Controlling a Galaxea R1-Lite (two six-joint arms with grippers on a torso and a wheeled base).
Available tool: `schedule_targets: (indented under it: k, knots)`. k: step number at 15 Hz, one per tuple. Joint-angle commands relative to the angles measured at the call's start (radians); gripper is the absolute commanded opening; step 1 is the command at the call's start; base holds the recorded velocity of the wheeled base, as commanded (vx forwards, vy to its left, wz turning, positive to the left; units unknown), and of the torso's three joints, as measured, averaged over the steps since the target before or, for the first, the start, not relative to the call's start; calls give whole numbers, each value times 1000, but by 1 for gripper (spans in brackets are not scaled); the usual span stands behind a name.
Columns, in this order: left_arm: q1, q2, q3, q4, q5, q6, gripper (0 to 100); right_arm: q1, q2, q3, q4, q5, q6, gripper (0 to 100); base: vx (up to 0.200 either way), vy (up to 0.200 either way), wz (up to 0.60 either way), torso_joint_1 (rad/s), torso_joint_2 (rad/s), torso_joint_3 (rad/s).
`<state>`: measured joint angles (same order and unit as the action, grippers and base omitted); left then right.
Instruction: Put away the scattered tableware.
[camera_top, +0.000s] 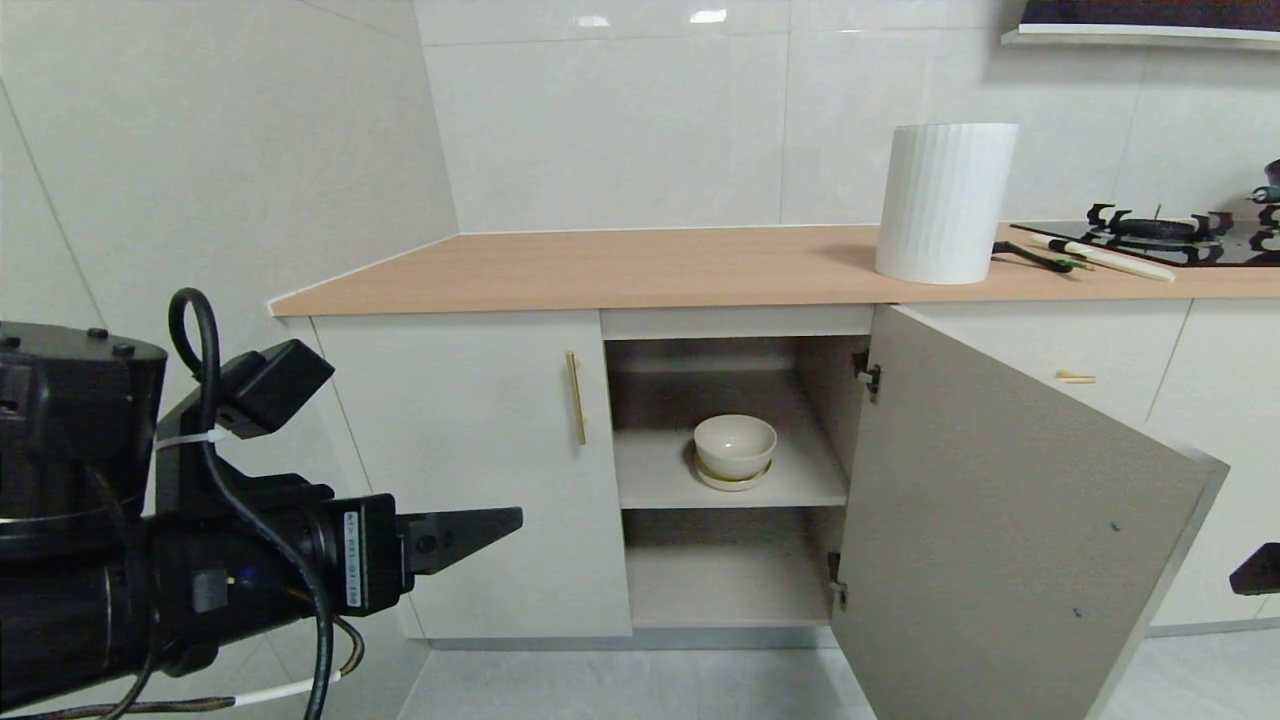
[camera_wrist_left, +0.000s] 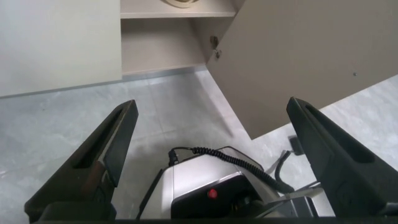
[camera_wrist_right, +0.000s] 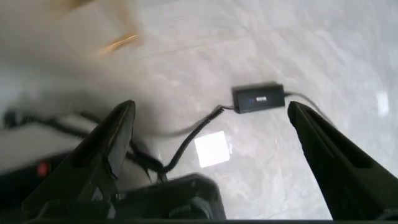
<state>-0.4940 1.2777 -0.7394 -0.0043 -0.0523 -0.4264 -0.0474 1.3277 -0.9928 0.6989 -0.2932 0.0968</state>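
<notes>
Bowl (camera_top: 735, 445) on saucer (camera_top: 730, 484), upper shelf (camera_top: 660, 475), behind open cabinet door (camera_top: 1000, 500). Left gripper (camera_wrist_left: 211, 104) spread wide, empty, low, well left of bowl, outside cabinet. Right gripper (camera_wrist_right: 210, 106) wide, empty, above floor (camera_wrist_right: 323, 56). Chopsticks (camera_top: 1105, 259) on bench (camera_top: 620, 268), just beside white canister (camera_top: 945, 200).

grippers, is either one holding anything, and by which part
Nothing is held: the left gripper and the right gripper are both open and empty.
</notes>
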Motion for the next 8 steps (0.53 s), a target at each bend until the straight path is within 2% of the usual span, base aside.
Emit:
schedule_targets:
  k: [1, 5, 6, 8]
  knots:
    - [0, 2, 0, 0, 0, -2, 100, -55, 88, 2, -29, 3, -2, 100, 0, 0, 0, 0, 0, 0]
    - [0, 2, 0, -2, 0, -2, 100, -81, 189, 34, -194, 45, 6, 100, 0, 0, 0, 0, 0, 0]
    - [0, 2, -2, -2, 0, -2, 100, -84, 202, 57, -263, 89, 6, 100, 0, 0, 0, 0, 0, 0]
    - [0, 2, -2, -2, 0, -2, 100, -84, 214, 59, -288, 128, 9, 100, 0, 0, 0, 0, 0, 0]
